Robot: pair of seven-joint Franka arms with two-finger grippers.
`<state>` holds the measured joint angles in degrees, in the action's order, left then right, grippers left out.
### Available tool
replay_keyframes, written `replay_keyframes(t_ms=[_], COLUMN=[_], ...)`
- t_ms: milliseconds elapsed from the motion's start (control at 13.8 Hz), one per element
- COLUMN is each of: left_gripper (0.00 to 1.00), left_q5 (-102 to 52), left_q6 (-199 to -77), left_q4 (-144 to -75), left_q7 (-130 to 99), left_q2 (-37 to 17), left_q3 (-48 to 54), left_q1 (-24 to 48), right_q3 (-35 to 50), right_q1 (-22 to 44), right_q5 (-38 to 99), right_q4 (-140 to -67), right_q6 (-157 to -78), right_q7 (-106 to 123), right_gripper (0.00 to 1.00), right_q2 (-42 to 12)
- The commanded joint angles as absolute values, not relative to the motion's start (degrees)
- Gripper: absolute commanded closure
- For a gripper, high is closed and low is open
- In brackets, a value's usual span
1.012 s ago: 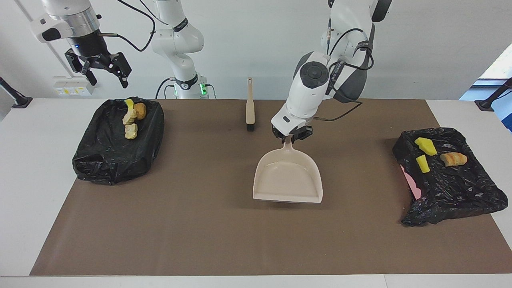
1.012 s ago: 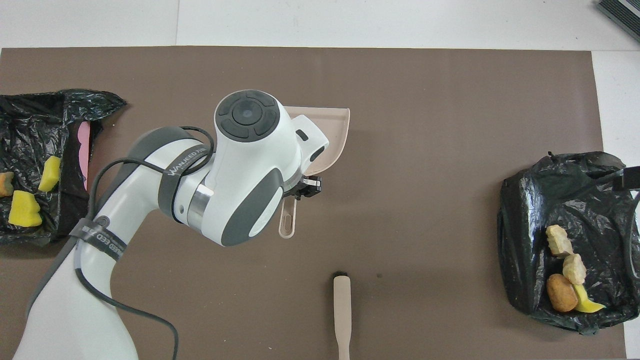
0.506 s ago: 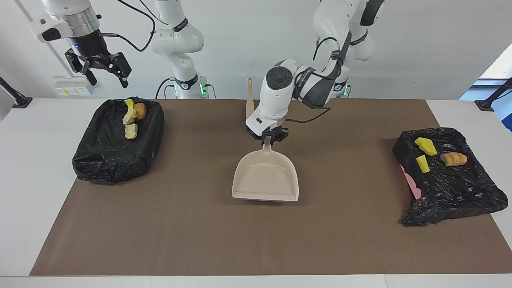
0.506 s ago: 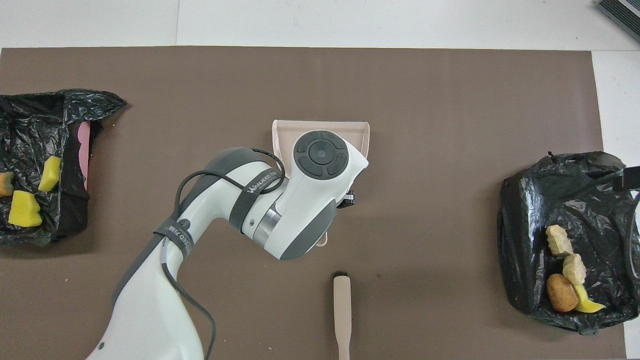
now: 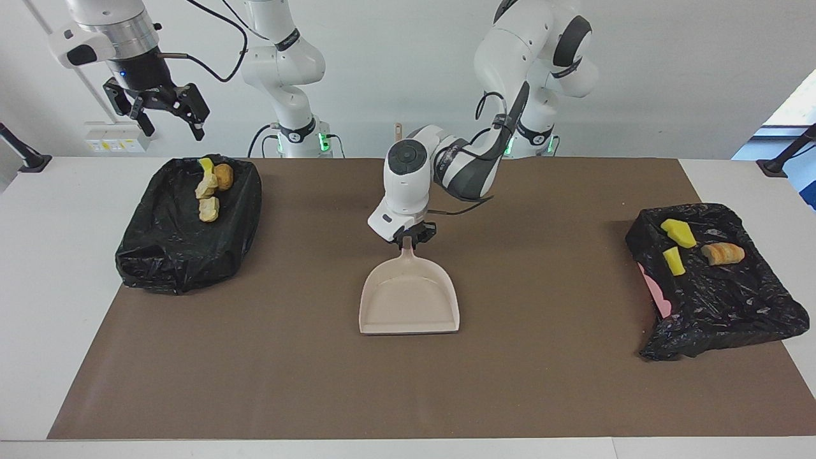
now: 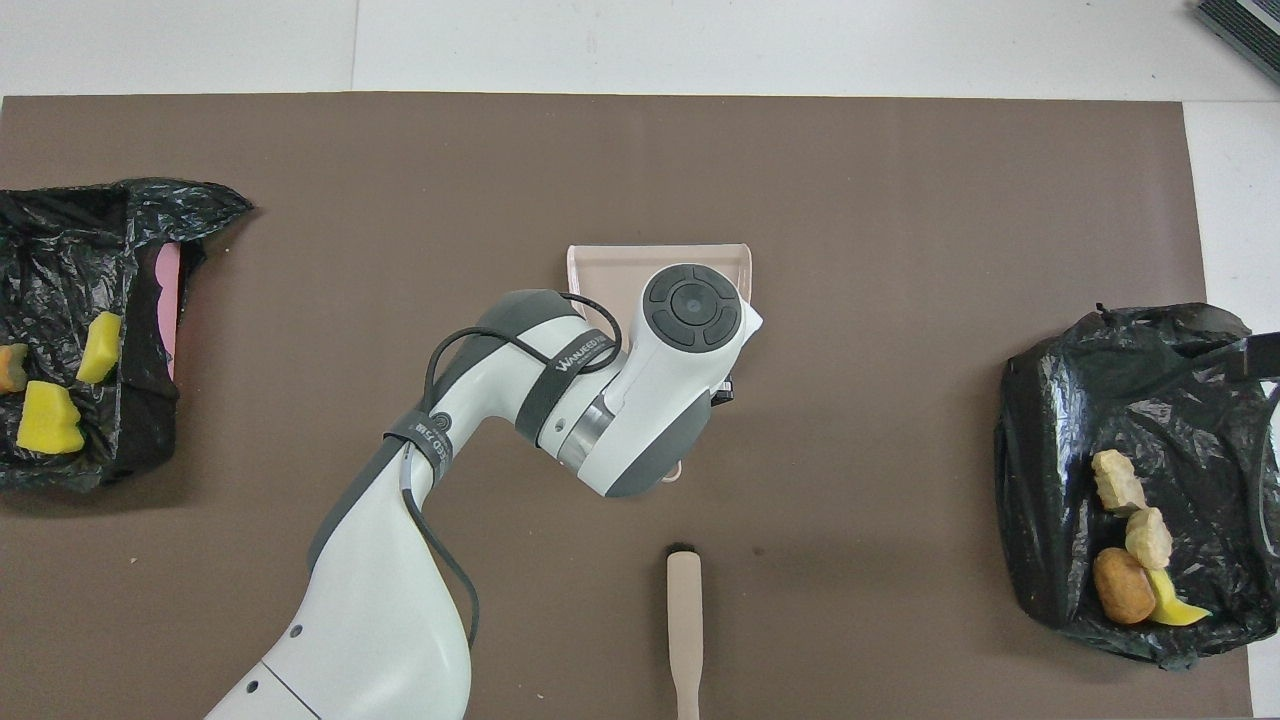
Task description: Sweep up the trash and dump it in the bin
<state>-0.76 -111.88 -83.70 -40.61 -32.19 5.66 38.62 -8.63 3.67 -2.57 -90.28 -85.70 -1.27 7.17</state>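
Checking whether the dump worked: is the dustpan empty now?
Empty: the dustpan's tray shows bare; no trash in it.

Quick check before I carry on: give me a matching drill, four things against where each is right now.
1 dustpan
2 brush
3 right gripper
4 bread-like chunk

A flat on the mat nearest the robots
B on the bin bag at the left arm's end
C held by the handle in the left gripper
D open, up over the other bin bag

Pairs: 1-C, 2-A, 3-D, 4-B
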Motion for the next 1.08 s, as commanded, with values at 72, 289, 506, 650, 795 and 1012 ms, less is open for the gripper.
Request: replay_keyframes(t_ms=[72, 289, 506, 650, 795, 1012], left_gripper=[0.01, 0.0, 0.0, 0.0, 0.0, 0.0], left_q5=[0.9, 0.0, -0.5, -0.5, -0.5, -0.5], left_q6=[-112.3, -111.7, -110.4, -107.0, -102.7, -97.2], left_q4=[-83.1, -83.2, -88.8, -90.3, -90.7, -91.7], left_q7=[-40.5, -39.8, -39.6, -38.2, -31.0, -20.9], left_q2=[-33.0, -30.8, -22.6, -19.1, -17.2, -12.6], left_q3=[4.9, 5.1, 5.1, 4.8, 4.9, 5.0], left_q1=[38.6, 37.7, 34.7, 32.9, 28.8, 21.7], right_q3=[-8.6, -8.6, -8.6, -8.6, -8.6, -8.6], right_q1=[3.6, 3.6, 3.6, 3.6, 3.5, 3.6], right_q5=[-3.2, -3.1, -3.1, -3.2, -3.1, -3.1], right_q4=[-89.5, -89.5, -89.5, -89.5, -89.5, -89.5], right_q6=[-84.6, -84.6, -84.6, -84.6, -84.6, -84.6], right_q7=[-0.2, -0.2, -0.2, -0.2, -0.2, -0.2], right_gripper=[0.0, 0.0, 0.0, 0.0, 0.0, 0.0], right_q2=[6.9, 6.9, 6.9, 6.9, 6.9, 6.9])
